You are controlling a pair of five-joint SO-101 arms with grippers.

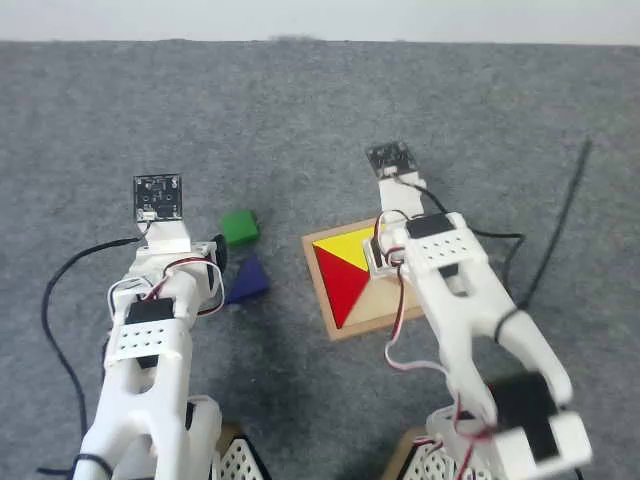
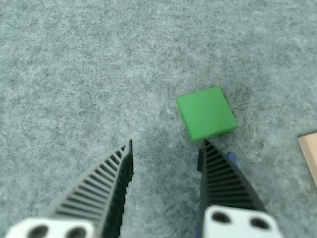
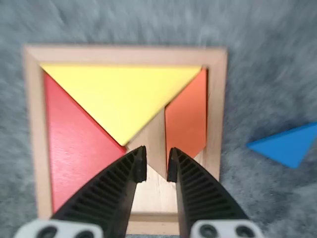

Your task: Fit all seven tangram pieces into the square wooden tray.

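Observation:
The square wooden tray [image 1: 335,322] lies under my right arm and holds a yellow triangle [image 1: 347,246] and a red triangle [image 1: 343,285]. In the right wrist view an orange parallelogram [image 3: 185,124] also sits in the tray [image 3: 217,104], beside the yellow triangle [image 3: 121,96] and red triangle [image 3: 74,153]. My right gripper [image 3: 156,153] hovers over the tray's bare wood, open by a narrow gap, holding nothing. A light blue triangle [image 3: 287,145] lies on the carpet outside the tray. My left gripper [image 2: 167,146] is open and empty just short of a green square [image 2: 206,113].
A dark blue triangle [image 1: 247,279] lies on the grey carpet between the left arm and the tray, near the green square [image 1: 240,226]. A tray corner [image 2: 309,153] shows in the left wrist view. Black cables trail beside both arms.

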